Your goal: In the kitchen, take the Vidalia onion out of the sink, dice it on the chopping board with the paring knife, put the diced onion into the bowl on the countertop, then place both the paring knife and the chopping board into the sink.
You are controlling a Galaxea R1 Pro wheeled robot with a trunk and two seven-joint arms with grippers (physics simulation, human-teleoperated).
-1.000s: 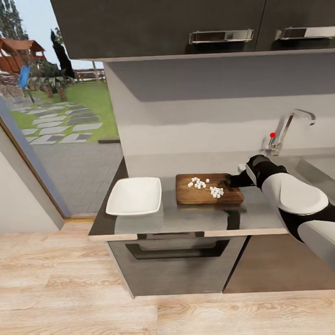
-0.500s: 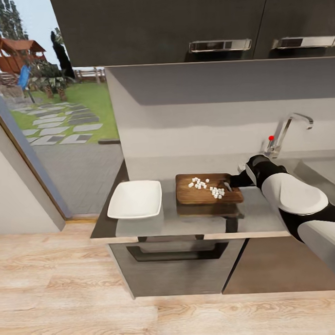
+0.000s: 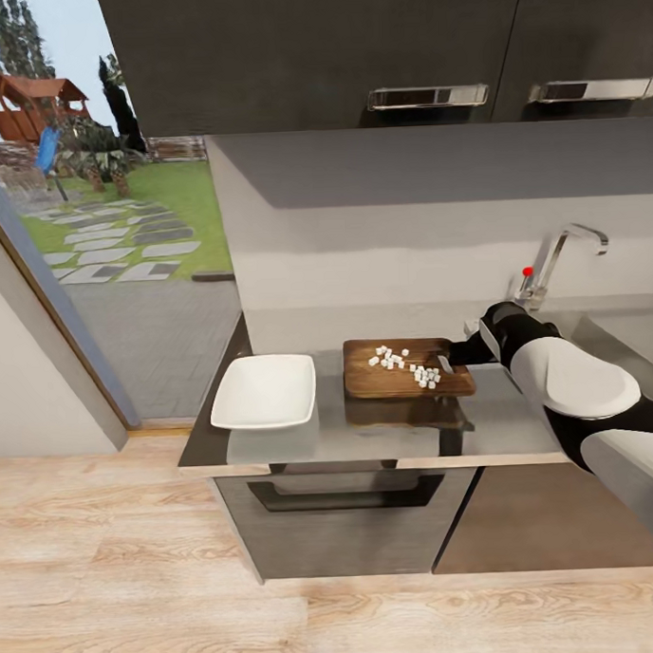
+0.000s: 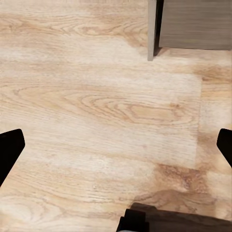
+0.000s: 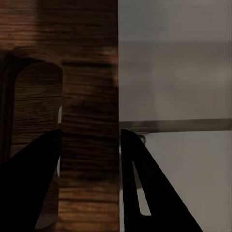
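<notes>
The brown chopping board [image 3: 395,382] hangs level a little above the countertop [image 3: 502,423], casting a shadow beneath it. Diced onion [image 3: 404,364], small white cubes, lies scattered on its top. My right gripper [image 3: 453,359] is shut on the board's right end beside the handle slot [image 5: 34,106]. In the right wrist view the black fingers [image 5: 154,193] clamp the wooden edge [image 5: 89,72]. The white bowl [image 3: 265,391] sits on the counter just left of the board. My left gripper [image 4: 116,145] is open over wooden floor. The paring knife is out of view.
The sink [image 3: 631,337] lies at the right behind my right arm, with a chrome tap [image 3: 552,260] and a red knob. Dark wall cabinets [image 3: 352,50] hang above. An oven front [image 3: 344,516] is below the counter. A glass door [image 3: 94,232] stands at left.
The board has come up off the countertop in my right gripper, and a shadow has opened under it. The head view has shifted slightly, so the cabinets sit lower in the picture.
</notes>
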